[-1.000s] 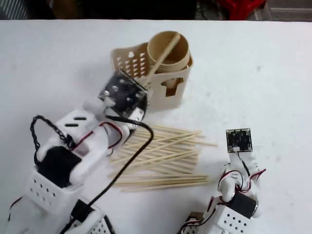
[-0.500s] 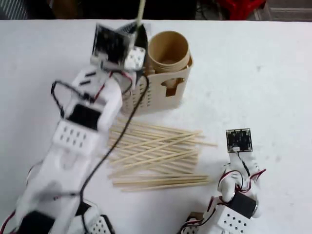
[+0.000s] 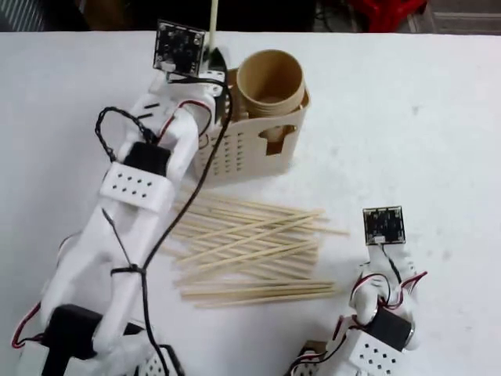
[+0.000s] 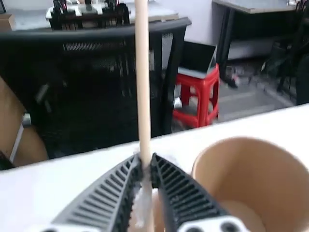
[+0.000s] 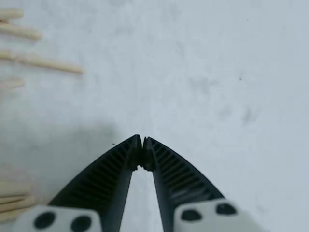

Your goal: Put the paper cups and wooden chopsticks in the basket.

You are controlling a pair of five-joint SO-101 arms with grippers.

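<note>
We see the left gripper [image 4: 144, 162] clenched on one wooden chopstick [image 4: 142, 72], which it grasps near the lower end. The stick stands upright and runs out of the left wrist view. In the high view this gripper is at the far left corner of the basket [image 3: 262, 149], above its rim, and the left arm [image 3: 141, 188] stretches to it from the near edge of the table [image 3: 438, 117]. We cannot tell if the lower tip of the held stick touches the basket.

Just beside the gripper are the paper cups [image 3: 270, 82], stacked upright in the right part of the basket with the mouth open upward. The loose chopsticks [image 3: 250, 243] lie in a flat pile on the table in front of the basket, between the two arms and apart from the basket.

The right gripper [image 5: 141, 145] has its jaws pressed together with nothing between them. It hangs over bare table, and some ends of the loose chopsticks are near it. Behind the table are a black chair [image 4: 96, 82] and a red stool [image 4: 198, 96].
</note>
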